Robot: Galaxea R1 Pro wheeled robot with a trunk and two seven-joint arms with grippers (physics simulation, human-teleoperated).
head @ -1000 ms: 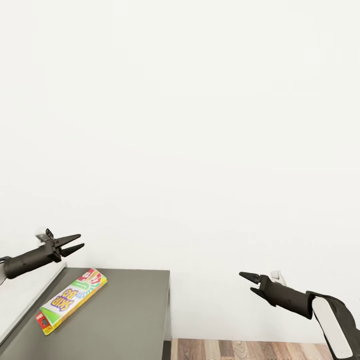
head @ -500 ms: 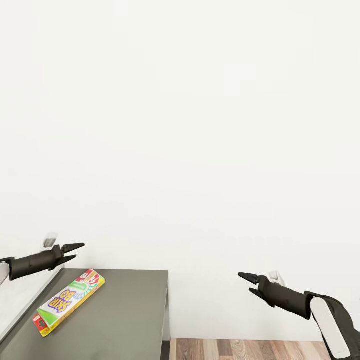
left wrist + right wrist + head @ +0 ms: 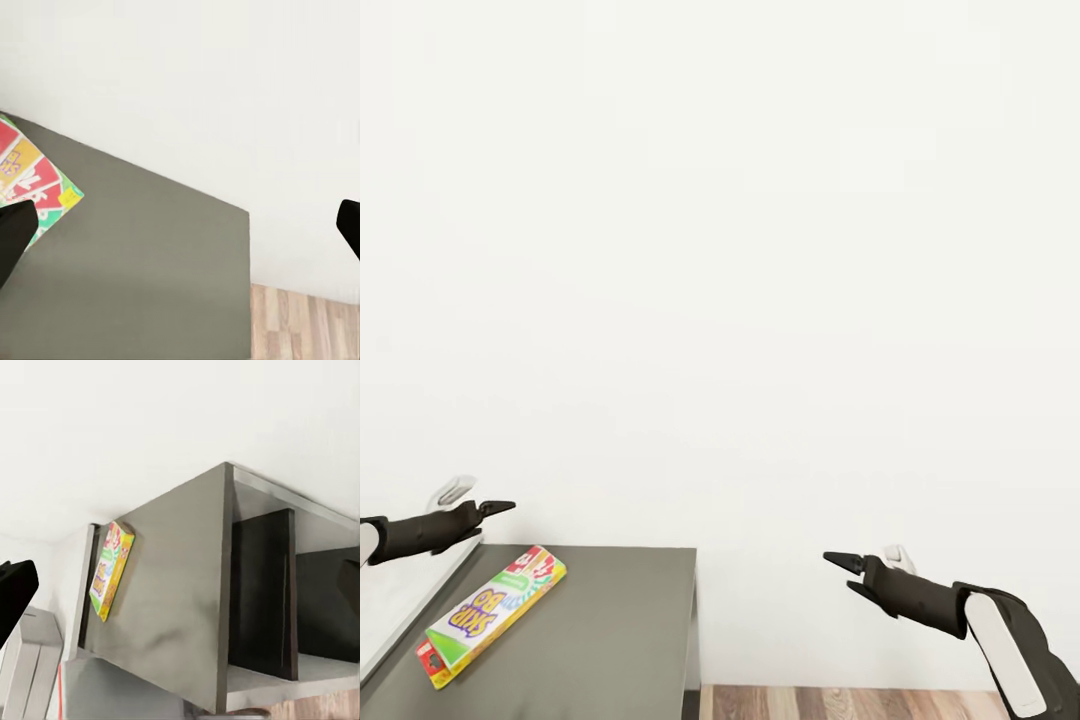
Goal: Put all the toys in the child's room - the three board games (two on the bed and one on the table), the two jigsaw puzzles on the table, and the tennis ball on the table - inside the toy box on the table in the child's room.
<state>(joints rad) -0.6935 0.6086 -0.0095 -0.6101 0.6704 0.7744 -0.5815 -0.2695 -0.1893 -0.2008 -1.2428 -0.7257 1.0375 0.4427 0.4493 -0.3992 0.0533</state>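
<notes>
The colourful flat rectangular cardboard board game box [image 3: 490, 615] lies flat on the dark grey lower section of the desk [image 3: 620, 640], near that surface's left side, beside the pale grey desk top [image 3: 400, 600] that rises at the left edge. Its long axis runs diagonally, from the near left corner away toward the right. Purple letters on yellow read "SKIP-BO", seen upside down from the head; the red end shows further print too small to read.

The left gripper [image 3: 495, 508] hovers just above and behind the box's far end, jaws empty; the left wrist view shows the two fingertips well apart, so they stand open. The right gripper [image 3: 842, 570] hangs off the desk's right edge over the wooden floor [image 3: 840, 702], well apart from the box, jaws empty and parted. The left arm is plainly nearer, so a pick would likely fall to it, dropping and pulling back slightly toward the box.

Behind everything stands a bare white wall [image 3: 760, 250].
</notes>
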